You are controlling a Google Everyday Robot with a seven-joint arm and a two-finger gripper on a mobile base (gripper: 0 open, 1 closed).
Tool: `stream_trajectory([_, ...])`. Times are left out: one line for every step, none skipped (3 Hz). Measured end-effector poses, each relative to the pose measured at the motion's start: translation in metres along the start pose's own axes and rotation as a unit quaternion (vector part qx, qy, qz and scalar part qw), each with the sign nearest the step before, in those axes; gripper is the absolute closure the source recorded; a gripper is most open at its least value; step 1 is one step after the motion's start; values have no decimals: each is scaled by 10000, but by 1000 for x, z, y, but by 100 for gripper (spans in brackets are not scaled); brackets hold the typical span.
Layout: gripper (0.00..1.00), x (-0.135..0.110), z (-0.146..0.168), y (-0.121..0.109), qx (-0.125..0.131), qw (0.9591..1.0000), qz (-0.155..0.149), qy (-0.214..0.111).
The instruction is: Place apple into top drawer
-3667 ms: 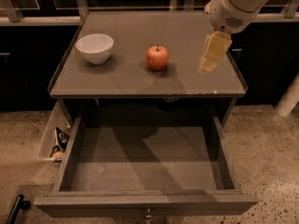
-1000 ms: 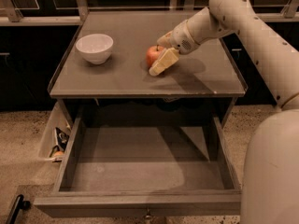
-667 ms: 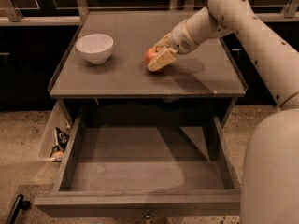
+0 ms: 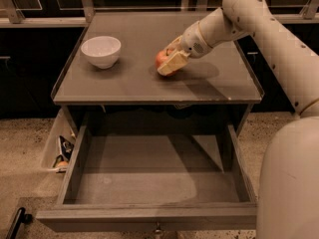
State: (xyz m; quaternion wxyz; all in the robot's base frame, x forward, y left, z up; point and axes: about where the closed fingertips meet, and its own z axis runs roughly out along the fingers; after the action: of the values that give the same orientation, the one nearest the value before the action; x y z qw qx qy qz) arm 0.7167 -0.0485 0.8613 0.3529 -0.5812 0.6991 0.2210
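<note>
The small red-orange apple (image 4: 161, 59) sits on the grey cabinet top (image 4: 144, 86), right of centre. My gripper (image 4: 168, 59) reaches in from the right and is shut on the apple. One pale finger (image 4: 173, 63) lies across its front and right side and hides part of it. The apple is still at the level of the cabinet top. The top drawer (image 4: 149, 183) is pulled wide open below the cabinet top. Its flat grey bottom is bare, and a small knob (image 4: 158, 229) shows on its front.
A white bowl (image 4: 101, 51) stands on the left of the cabinet top. My white arm (image 4: 279, 39) and body (image 4: 291, 183) fill the right side. A side pocket (image 4: 61, 151) with small items hangs left of the drawer. A speckled floor surrounds the cabinet.
My gripper came down from above the right of the cabinet top to the apple. Over the last second it has stayed around the apple, holding still.
</note>
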Motion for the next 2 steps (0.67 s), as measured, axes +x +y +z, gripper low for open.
stream_trajectory([100,1,0,4,-12,10000,24,-35])
stream_trajectory([100,0,-9,18,-6,9999,-51,-139])
